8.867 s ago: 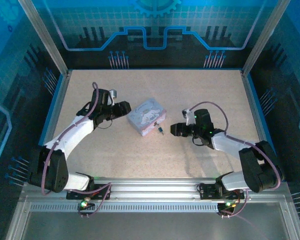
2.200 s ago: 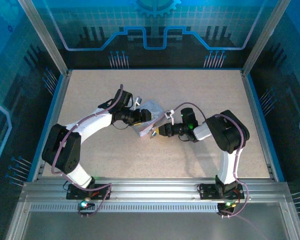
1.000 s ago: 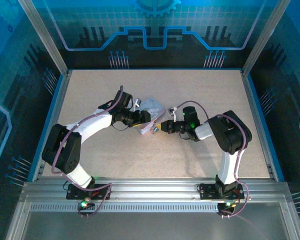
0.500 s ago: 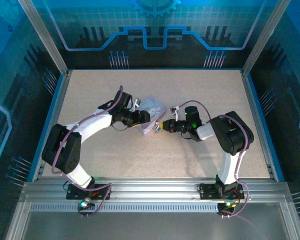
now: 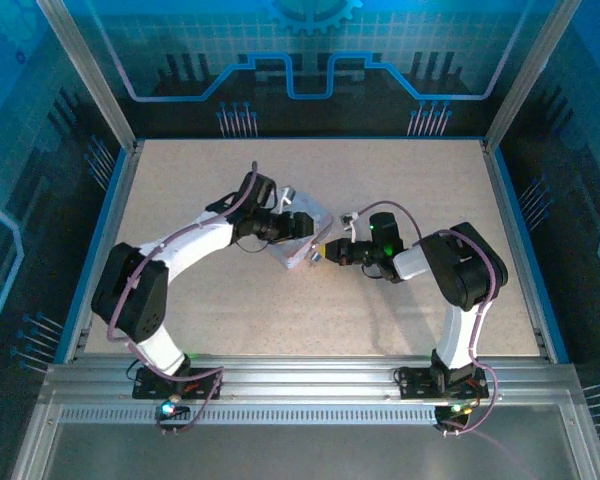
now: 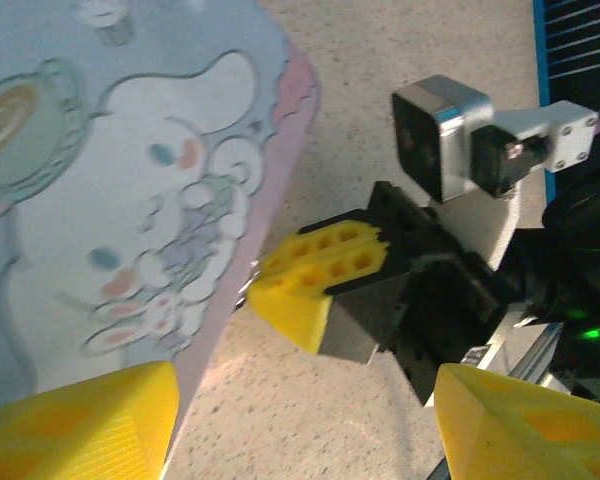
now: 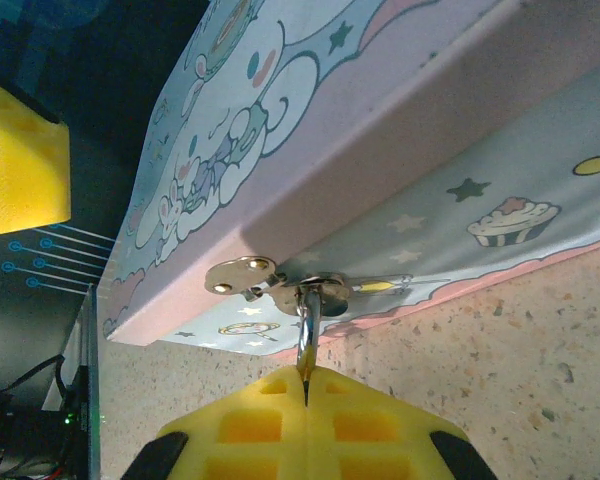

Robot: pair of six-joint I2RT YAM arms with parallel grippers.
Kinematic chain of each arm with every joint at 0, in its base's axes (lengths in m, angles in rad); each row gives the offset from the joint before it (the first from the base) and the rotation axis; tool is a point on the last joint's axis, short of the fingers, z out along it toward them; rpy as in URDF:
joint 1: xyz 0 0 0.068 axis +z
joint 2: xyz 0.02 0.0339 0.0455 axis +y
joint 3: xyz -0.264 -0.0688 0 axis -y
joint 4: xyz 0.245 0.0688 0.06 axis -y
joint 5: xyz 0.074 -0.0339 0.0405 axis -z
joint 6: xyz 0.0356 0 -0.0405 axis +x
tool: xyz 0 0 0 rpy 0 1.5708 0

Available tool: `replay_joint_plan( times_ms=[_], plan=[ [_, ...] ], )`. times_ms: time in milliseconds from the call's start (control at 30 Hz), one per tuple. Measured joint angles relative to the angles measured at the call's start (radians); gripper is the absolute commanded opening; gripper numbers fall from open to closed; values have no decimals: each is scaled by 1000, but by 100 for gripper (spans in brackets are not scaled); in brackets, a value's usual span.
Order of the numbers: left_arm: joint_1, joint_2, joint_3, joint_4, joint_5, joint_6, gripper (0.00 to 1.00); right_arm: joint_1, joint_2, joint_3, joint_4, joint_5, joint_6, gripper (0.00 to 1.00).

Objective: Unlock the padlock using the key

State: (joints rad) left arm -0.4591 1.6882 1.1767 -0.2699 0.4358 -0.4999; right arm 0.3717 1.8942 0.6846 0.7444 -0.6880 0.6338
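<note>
The padlock's thin metal shackle (image 7: 308, 325) hangs through the hasp (image 7: 242, 275) on the front of the pale cartoon-printed tin box (image 7: 380, 120). My right gripper (image 7: 305, 385) is shut on the padlock, and its yellow pads hide the lock's body. The key is hidden. My left gripper (image 6: 300, 420) stands open at the box's edge (image 6: 110, 200), one yellow finger (image 6: 80, 420) at the lid and the other out over the table. From above, the left gripper (image 5: 298, 222) lies over the box (image 5: 298, 250) and the right gripper (image 5: 325, 250) meets the box's right side.
The right arm's wrist camera and black housing (image 6: 450, 150) sit close in front of the left gripper. Speckled beige tabletop (image 5: 380, 180) surrounds the box. Blue-edged walls and metal posts (image 5: 125, 150) ring the table.
My left gripper has moved up and to the right over the box in the last half second. The right gripper has held its place at the box's side.
</note>
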Motion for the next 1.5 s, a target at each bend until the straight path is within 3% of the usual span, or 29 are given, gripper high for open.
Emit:
replay_joint_plan(
  times_ms=[267, 1167, 1500],
  plan=[
    [-29, 93, 32, 15, 4, -8, 70, 0, 0, 1, 0, 0, 7, 3],
    [-23, 37, -74, 126, -1, -6, 71, -41, 3, 50, -25, 8, 12, 2],
    [18, 6, -91, 119, 16, -25, 74, -53, -140, 14, -152, 32, -65, 2]
  ],
)
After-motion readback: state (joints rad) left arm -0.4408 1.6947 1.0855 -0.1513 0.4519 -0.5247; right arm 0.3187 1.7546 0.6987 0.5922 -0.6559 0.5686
